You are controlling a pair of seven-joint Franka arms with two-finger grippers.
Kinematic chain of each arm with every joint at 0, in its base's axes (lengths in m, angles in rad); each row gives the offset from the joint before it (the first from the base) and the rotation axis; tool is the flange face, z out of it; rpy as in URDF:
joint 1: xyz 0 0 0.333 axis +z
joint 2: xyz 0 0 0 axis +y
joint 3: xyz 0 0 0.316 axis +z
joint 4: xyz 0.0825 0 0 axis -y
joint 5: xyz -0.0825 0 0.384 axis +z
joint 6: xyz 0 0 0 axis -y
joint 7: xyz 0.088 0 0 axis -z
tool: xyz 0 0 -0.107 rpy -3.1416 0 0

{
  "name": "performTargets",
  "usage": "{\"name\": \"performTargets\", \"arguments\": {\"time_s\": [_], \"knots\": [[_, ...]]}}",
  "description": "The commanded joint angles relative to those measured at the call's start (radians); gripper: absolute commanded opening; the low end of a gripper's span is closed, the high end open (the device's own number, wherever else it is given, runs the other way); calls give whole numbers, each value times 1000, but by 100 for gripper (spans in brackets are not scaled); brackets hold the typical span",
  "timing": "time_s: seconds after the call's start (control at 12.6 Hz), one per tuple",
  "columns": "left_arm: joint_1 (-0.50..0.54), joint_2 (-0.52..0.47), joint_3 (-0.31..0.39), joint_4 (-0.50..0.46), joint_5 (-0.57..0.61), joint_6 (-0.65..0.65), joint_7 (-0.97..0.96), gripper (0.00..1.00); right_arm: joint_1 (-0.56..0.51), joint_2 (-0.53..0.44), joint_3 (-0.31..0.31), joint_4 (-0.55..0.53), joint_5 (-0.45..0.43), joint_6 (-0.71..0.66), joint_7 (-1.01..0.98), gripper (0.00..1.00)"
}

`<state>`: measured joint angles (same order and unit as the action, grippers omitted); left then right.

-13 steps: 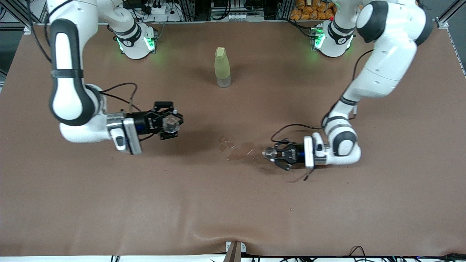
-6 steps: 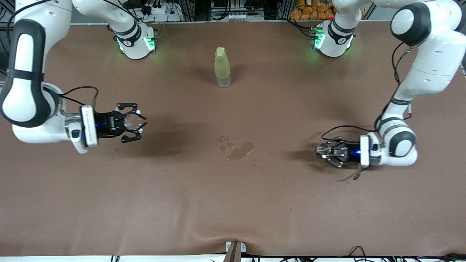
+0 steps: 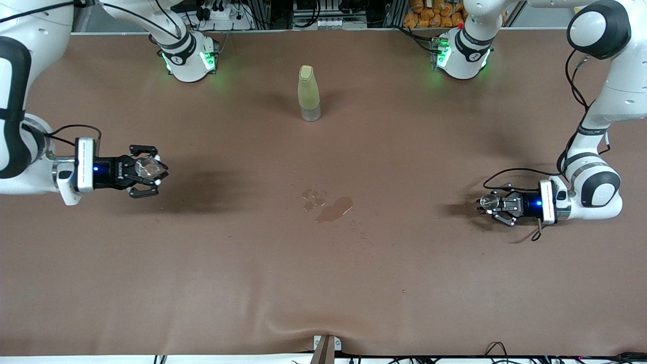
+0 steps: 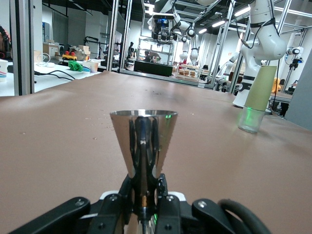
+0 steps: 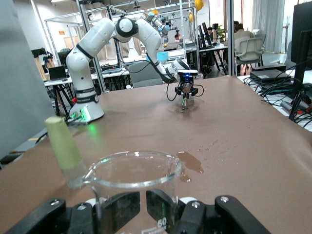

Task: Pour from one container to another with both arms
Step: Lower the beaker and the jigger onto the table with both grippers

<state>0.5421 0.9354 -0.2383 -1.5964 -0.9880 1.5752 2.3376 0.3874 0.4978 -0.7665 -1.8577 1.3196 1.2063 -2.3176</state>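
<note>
We note both wrist views cut off their grippers' bodies at the edge, and the right arm (image 3: 20, 101) leaves the front view.

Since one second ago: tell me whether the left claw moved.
Yes. The left claw, shut on a metal cup, moved away from the spill, toward the left arm's table end.

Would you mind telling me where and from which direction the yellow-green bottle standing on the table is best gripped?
Grip the yellow-green bottle around its wide lower body, coming in level from the side. It stands upright and alone on the brown table; the body tapers toward the cap, so a top grip would likely slip. Either side looks open, though both claws already hold vessels.
</note>
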Motion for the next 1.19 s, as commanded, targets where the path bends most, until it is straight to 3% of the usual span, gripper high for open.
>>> {"name": "performTargets", "arguments": {"time_s": [0.0,0.32,0.48,0.79,1.11], "knots": [[-8,23,5,4,14,-11,17,0,-67,73,7,8,-19,-68,-159,0],[22,26,8,6,34,-11,12,3,-134,192,12,12,-14,-116,-380,0],[27,28,10,6,34,-11,17,15,-162,237,18,12,-8,-119,-454,0],[44,29,10,6,35,-11,17,37,-225,323,93,15,1,-125,-589,0],[44,29,10,6,43,-11,17,50,-246,425,160,32,75,-120,-687,0]]}}
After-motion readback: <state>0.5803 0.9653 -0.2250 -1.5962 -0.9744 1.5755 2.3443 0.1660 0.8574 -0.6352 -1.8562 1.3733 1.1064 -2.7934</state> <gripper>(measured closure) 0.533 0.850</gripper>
